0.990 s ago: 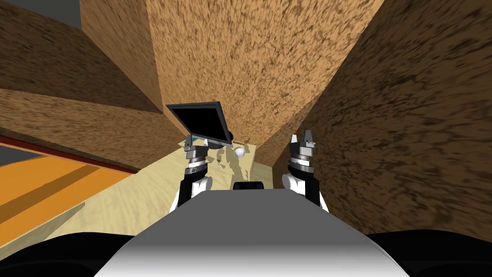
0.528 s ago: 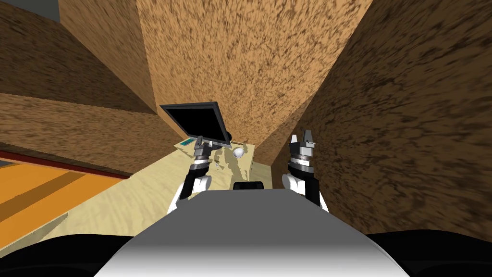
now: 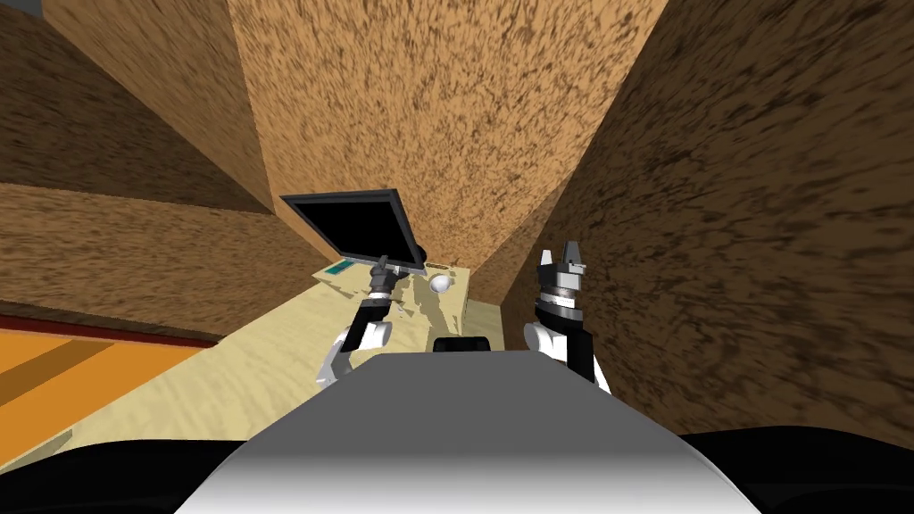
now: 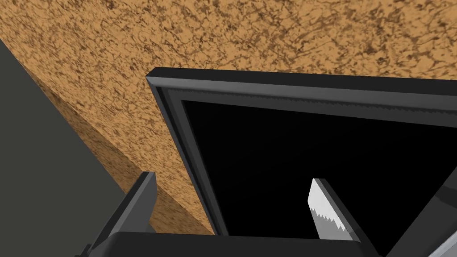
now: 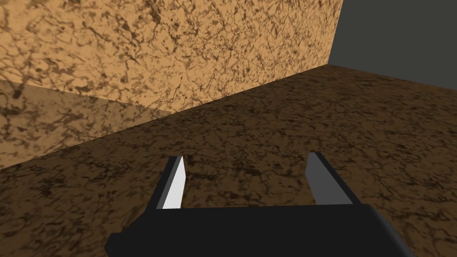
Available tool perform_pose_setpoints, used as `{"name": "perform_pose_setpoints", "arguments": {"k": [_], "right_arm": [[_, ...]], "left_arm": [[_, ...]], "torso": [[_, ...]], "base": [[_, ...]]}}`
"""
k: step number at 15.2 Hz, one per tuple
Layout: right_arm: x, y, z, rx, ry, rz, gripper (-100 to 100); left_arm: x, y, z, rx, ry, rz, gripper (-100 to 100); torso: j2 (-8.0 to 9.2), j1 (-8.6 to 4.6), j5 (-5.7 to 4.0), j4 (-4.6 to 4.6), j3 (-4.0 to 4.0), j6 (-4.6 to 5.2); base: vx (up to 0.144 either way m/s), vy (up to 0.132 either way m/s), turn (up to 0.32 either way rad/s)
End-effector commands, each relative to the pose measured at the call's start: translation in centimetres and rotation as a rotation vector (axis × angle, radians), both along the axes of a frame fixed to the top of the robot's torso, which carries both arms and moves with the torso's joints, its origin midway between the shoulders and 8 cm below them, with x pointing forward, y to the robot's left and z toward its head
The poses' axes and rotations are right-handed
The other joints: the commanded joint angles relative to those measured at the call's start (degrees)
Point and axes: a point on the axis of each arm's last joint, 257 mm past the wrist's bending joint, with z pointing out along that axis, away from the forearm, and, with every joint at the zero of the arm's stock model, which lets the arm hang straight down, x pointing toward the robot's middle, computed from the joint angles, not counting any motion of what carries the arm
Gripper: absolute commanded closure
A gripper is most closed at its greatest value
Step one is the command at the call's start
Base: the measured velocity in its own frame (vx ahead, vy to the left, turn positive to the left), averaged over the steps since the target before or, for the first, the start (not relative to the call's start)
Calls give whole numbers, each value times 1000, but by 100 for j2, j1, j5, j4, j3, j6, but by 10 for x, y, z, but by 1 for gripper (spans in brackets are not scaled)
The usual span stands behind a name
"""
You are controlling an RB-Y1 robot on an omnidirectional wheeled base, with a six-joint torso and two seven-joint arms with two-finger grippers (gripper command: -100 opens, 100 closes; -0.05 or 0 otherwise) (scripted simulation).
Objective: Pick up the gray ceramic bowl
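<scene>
On the desk [image 3: 268, 357], your pale bowl [image 3: 438, 284] sits ungrasped, with left gripper [image 4: 232, 178] at the monitor and right gripper [image 5: 246, 155] wide open, empty.

Bowl [image 3: 438, 284] on desk [image 3: 268, 357], beside monitor [image 3: 357, 223]

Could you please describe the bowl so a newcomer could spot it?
On the pale wooden desk stands a black flat monitor. Right of its base sits the small whitish bowl, the only round, light thing there.

Centre frame: black monitor [image 3: 353, 225] on pale wood desk [image 3: 223, 375]; small teal item [image 3: 336, 269] at monitor's lower left.
</scene>
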Motion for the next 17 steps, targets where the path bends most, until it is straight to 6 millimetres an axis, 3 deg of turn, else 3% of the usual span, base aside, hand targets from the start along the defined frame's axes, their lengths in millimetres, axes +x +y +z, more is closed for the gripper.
{"name": "perform_pose_setpoints", "arguments": {"k": [1, 10, 17], "right_arm": [[0, 0, 0, 0, 0, 0, 0], [0, 0, 0, 0, 0, 0, 0], [0, 0, 0, 0, 0, 0, 0]], "left_arm": [[7, 3, -13, 4, 45, 8, -100], [50, 42, -92, 5, 294, 82, -100], [62, 63, -135, -15, 431, 129, -100]], "torso": [[0, 0, 0, 0, 0, 0], [0, 0, 0, 0, 0, -1], [-1, -1, 0, 0, 0, -1]], "base": [[-7, 7, -99], [-10, 8, -125], [-8, 6, -98]]}}
